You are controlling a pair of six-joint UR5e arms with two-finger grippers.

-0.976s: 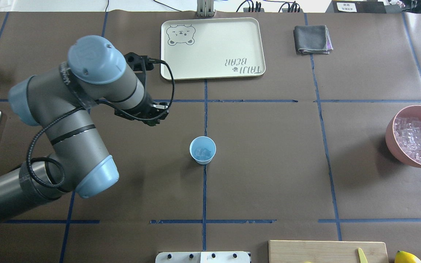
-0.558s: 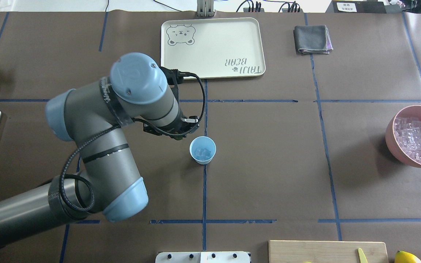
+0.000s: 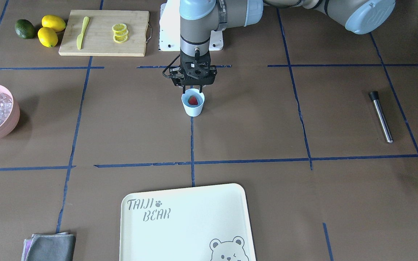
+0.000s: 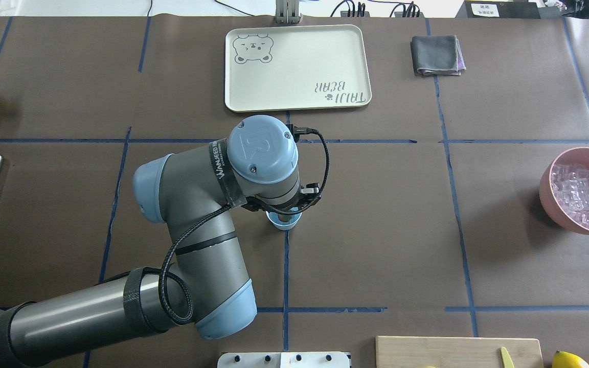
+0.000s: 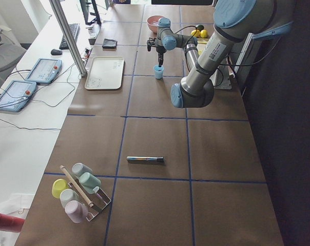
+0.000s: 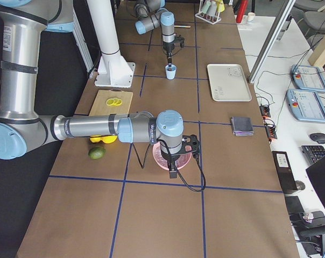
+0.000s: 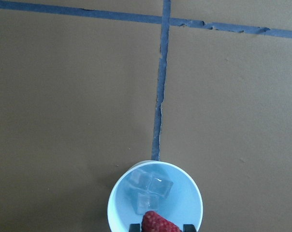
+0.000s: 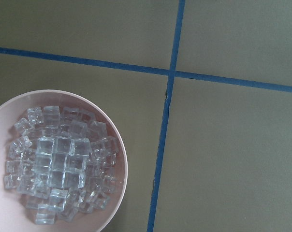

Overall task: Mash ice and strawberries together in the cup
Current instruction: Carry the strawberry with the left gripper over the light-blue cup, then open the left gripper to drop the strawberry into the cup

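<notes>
From overhead, the left arm hides most of the cup. The left wrist view's bottom edge crops the strawberry.

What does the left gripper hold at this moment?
The left gripper holds nothing; it has let go of the small red strawberry, over the pale blue plastic cup with clear ice cubes.
</notes>
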